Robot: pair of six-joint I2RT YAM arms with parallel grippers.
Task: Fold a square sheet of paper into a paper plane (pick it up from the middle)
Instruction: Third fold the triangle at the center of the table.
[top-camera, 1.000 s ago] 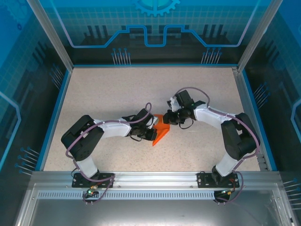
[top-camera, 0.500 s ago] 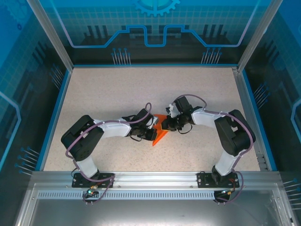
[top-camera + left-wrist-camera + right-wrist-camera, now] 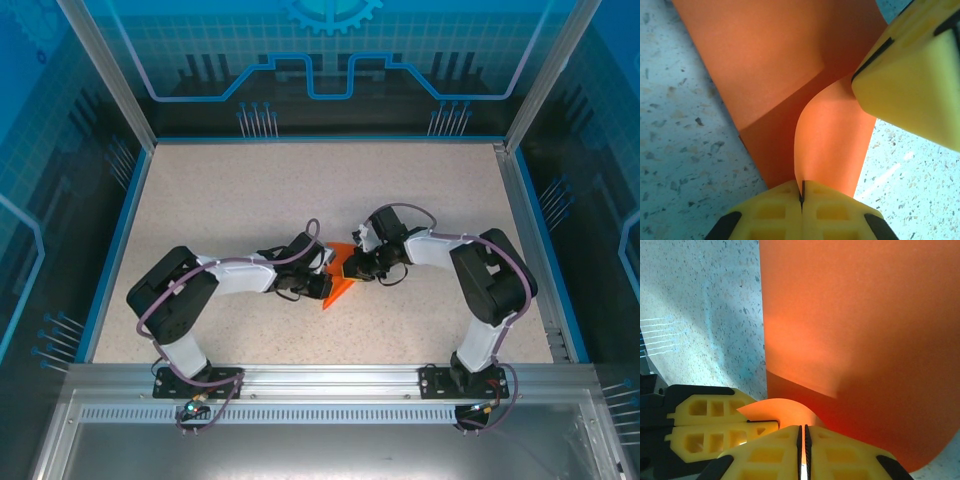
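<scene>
While both arms meet over the middle of the table [image 3: 250, 200], you have the paper [image 3: 340, 289] lying there as a creased pointed shape, its tip toward the near side. Your left gripper [image 3: 801, 189] has its 2 fingers pressed together on a curled-up edge of the paper, so it is pinching it. Your right gripper [image 3: 802, 435] has its 2 fingers slightly apart, just beside the left one and over the sheet; whether paper is between them, I cannot tell. I judge that you are in the middle of 1 fold, the edge raised but not yet laid flat, and the plane is far from finished. For the next move, carry the raised edge across, then press along the crease. Go slowly, because thin paper slips or tears easily.
</scene>
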